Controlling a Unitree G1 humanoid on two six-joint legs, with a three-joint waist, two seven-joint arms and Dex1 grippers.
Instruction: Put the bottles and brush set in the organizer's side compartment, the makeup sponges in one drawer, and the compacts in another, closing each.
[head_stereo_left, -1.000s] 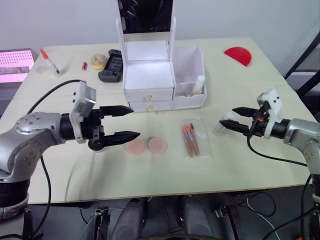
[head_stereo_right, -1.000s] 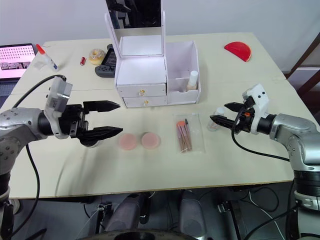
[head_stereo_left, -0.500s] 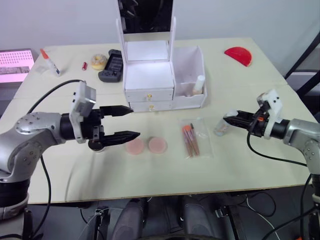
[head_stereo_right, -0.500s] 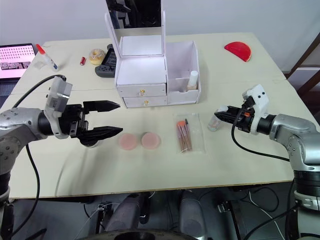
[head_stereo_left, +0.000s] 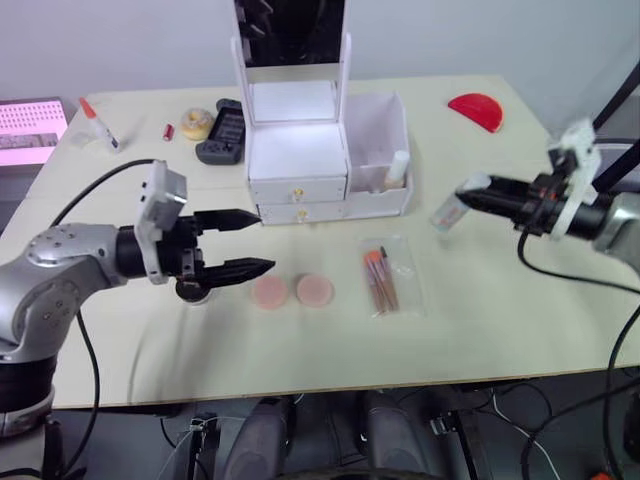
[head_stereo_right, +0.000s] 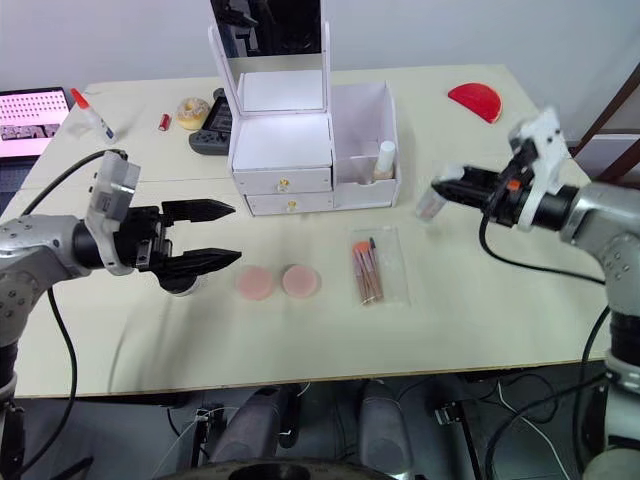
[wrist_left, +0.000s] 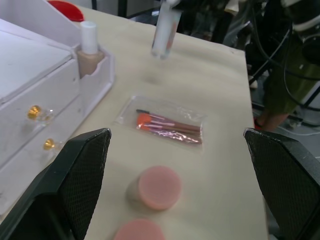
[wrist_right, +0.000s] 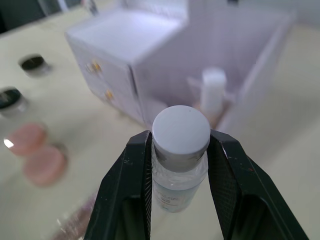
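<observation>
— With the right claw (head_stereo_right: 447, 190) lifted off the bench (head_stereo_right: 480, 300), what is it gripping?
— A small clear bottle (wrist_right: 179, 150), clamped at the cap between both fingers, hanging at about 3 o'clock from the organizer (head_stereo_right: 300, 140).
— And the side compartment (head_stereo_right: 366, 140)?
— One bottle with a white cap (head_stereo_right: 384, 160) stands in it.
— The left claw (head_stereo_right: 222, 233)?
— Open, hovering at 9 o'clock of the two makeup sponges (head_stereo_right: 277, 282). The brush set (head_stereo_right: 369, 270) lies at their 3 o'clock. Both drawers are shut.
</observation>
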